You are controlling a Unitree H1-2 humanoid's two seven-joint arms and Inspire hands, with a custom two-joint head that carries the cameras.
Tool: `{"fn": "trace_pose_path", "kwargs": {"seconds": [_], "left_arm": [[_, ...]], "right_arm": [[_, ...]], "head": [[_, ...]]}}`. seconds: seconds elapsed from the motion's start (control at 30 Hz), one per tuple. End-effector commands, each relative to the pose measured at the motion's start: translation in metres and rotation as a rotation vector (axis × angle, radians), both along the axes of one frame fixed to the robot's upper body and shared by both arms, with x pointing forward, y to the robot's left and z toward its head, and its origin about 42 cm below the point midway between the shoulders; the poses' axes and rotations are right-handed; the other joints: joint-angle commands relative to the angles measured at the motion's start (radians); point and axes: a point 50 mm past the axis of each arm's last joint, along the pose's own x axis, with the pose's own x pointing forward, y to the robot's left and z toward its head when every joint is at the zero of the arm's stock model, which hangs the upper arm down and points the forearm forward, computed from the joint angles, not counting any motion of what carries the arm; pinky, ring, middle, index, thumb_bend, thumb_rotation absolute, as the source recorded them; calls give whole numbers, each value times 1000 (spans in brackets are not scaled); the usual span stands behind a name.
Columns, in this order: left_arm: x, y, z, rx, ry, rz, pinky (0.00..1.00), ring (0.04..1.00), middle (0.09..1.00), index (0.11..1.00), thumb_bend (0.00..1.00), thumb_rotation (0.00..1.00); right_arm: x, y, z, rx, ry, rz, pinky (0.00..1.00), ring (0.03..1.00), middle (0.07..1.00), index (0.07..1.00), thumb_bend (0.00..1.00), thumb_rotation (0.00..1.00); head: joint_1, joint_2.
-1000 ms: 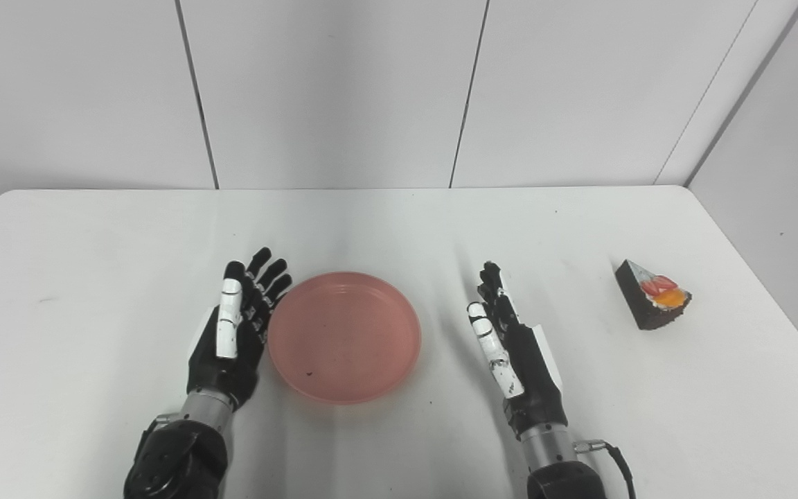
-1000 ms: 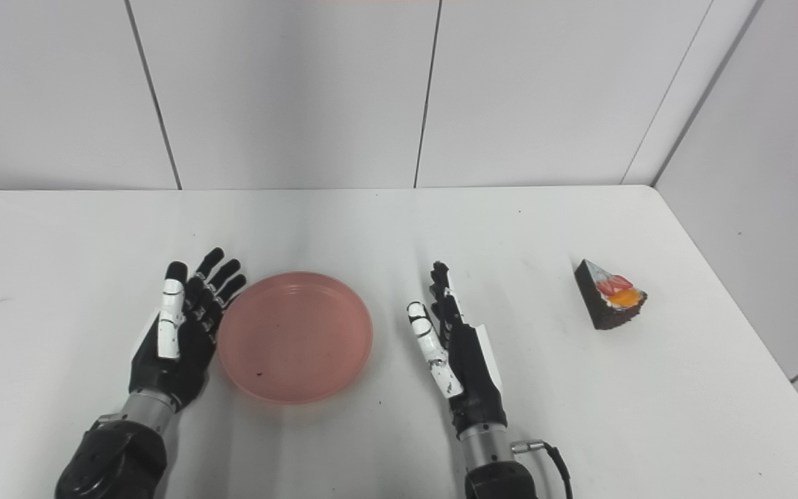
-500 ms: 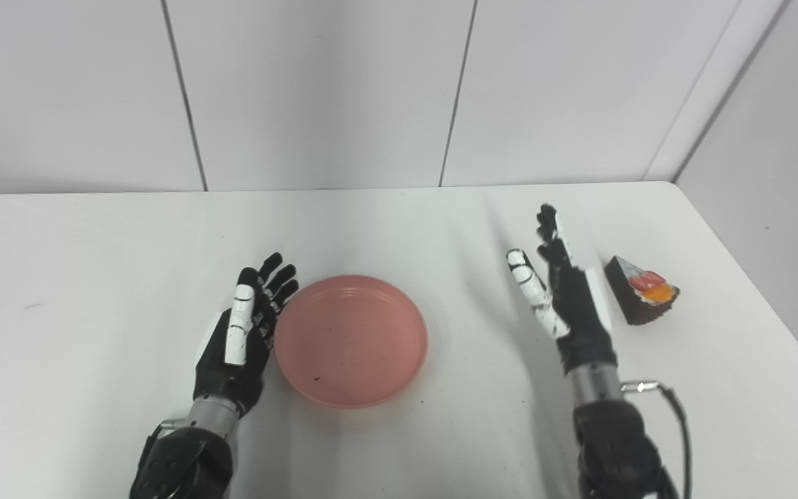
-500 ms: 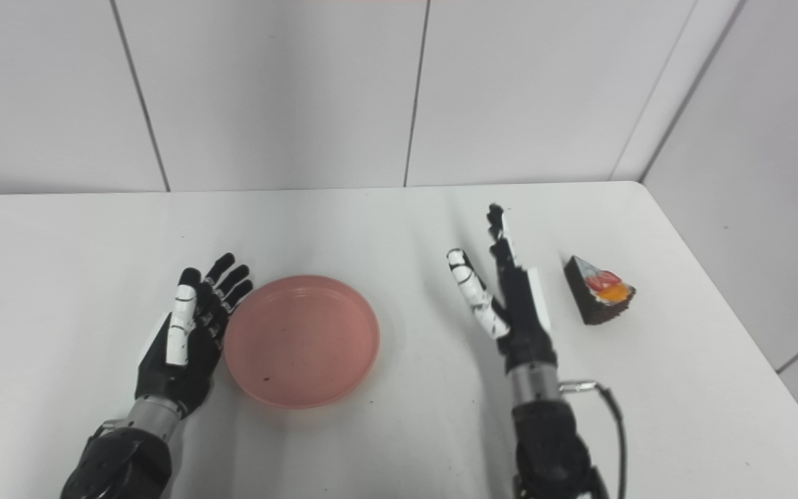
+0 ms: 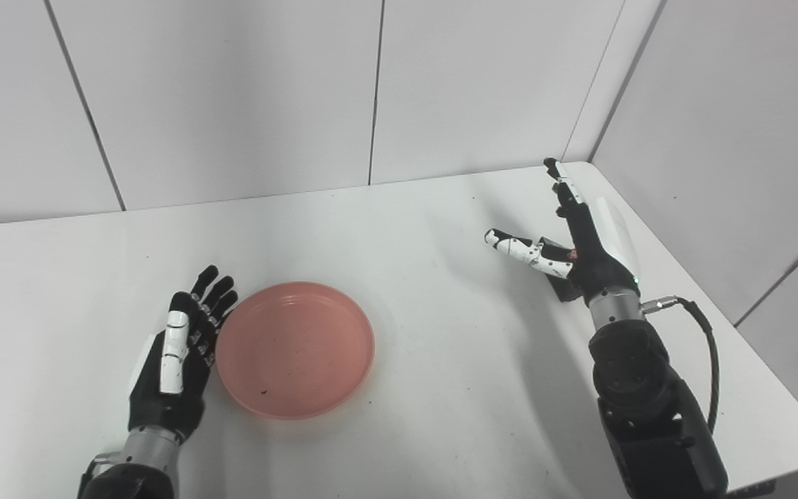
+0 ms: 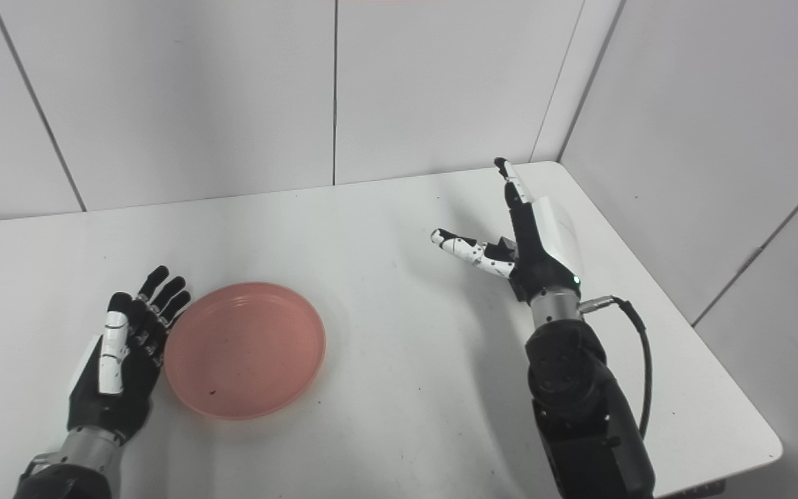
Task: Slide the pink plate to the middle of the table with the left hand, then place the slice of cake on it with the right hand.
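A round, shallow pink plate (image 5: pixel 294 349) sits on the white surface (image 5: pixel 413 360), with the left robot hand (image 5: pixel 179 353) spread open just beside its left rim. The right robot hand (image 5: pixel 575 239), thumb and fingers wide apart, hangs over the dark chocolate cake slice (image 5: pixel 560 285), which lies near the surface's right edge, mostly hidden.

1. One pink plate (image 5: pixel 294 348) is seen at the near left of one white table (image 5: pixel 440 360).
2. One slice of cake (image 5: pixel 565 285) is counted at the far right, mostly hidden.
3. Two hands are counted: left hand (image 5: pixel 177 360), right hand (image 5: pixel 575 239).
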Motion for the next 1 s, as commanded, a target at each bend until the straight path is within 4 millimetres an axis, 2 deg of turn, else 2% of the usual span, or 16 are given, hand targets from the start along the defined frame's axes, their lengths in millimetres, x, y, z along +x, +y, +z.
{"fn": "trace_pose_path", "kwargs": {"seconds": [0.0,0.2,0.5,0.9,0.97], "left_arm": [[0,5,-5,-7,10,0,952,955,941,927,643,967],[2,9,-8,-7,5,3,933,951,940,919,640,961],[3,13,-9,2,-4,-3,930,950,944,924,626,982],[1,11,-8,10,-2,-9,928,947,941,922,623,977],[0,11,-7,12,-1,-11,936,952,944,925,621,989]], "right_arm": [[4,-11,25,-51,-73,-47,793,901,934,931,730,459],[7,-24,22,-93,-51,-120,784,904,930,917,736,462],[15,-41,11,-135,1,-201,784,898,911,906,751,414],[26,-61,-17,-165,113,-251,826,900,903,896,752,343],[28,-64,-22,-164,127,-258,783,889,900,891,737,319]], "head": [[-11,-2],[-31,-9],[-38,-7],[-37,-4],[-37,-4]]}}
